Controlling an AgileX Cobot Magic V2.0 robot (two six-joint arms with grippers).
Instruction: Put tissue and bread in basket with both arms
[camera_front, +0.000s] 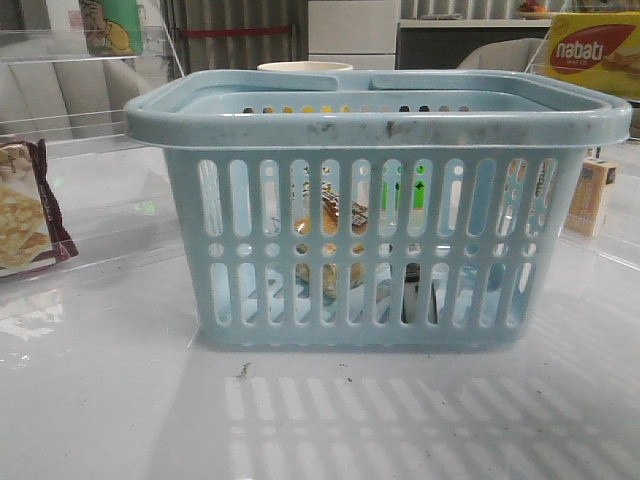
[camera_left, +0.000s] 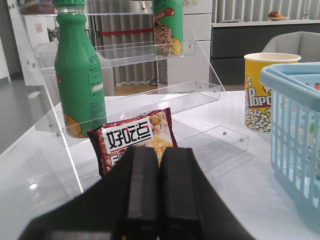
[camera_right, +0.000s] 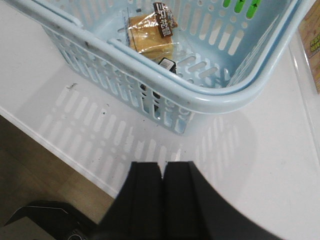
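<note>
Two items lay inside the basket, which stood in the middle of the white surface. From the right wrist view the bread rested on the basket floor, its clear bag showing golden-brown pieces and a dark label with white characters. Just beside it, nearer the basket's close wall and partly hidden by the rim, sat the tissue, of which only a small black and white corner showed. Through the slots in the front view the bread appeared as brown patches, and a dark shape low down near the floor was probably the tissue, though the slots made that hard to tell.

Both arms were clear of the basket. The left gripper had its fingers pressed together with nothing between them, and it hung over the surface to the left of the basket, facing a cracker packet that leaned against a clear acrylic shelf. A green bottle stood on that shelf, and a popcorn cup stood just beyond the basket. The right gripper also had its fingers together and empty, held above the surface's near edge, apart from the basket's corner. A yellow nabati box sat up at the far right.
</note>
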